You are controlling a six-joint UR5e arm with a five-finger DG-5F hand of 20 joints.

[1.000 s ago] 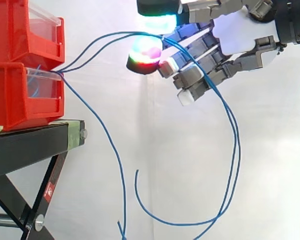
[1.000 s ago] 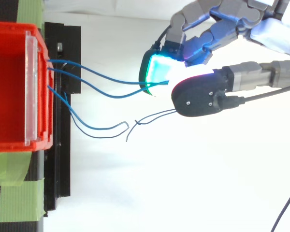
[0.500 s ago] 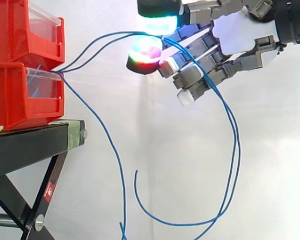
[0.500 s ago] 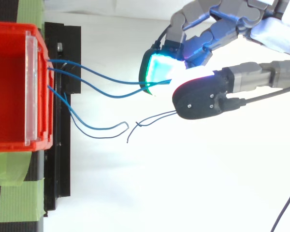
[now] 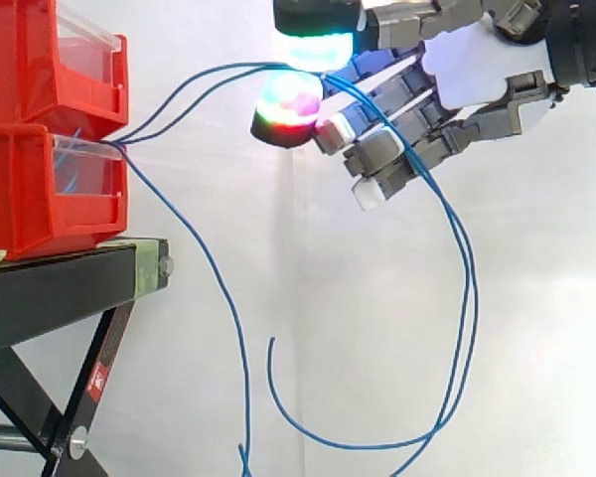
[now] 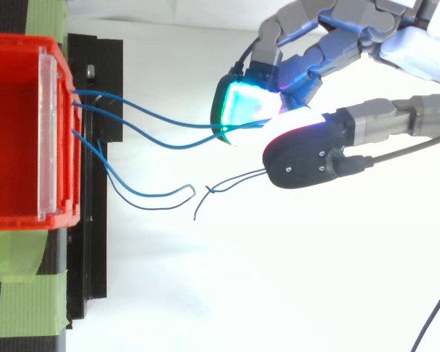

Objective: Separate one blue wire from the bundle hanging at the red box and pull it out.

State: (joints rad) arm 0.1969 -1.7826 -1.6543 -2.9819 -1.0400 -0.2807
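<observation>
**Two strands in the pinch, box straight across from the hand**

The hand is up high, well away from the red box on the black stand. Its two glowing fingertips are closed together on the blue wires. From where I stand it looks like two strands are caught there, not one. They rise from the box mouth to the pinch in an upward arch, then drape down behind the fingers. More wires hang loose below the box. I'd guess the pull should go along that line, straight away from the box, once one strand is let go.
</observation>
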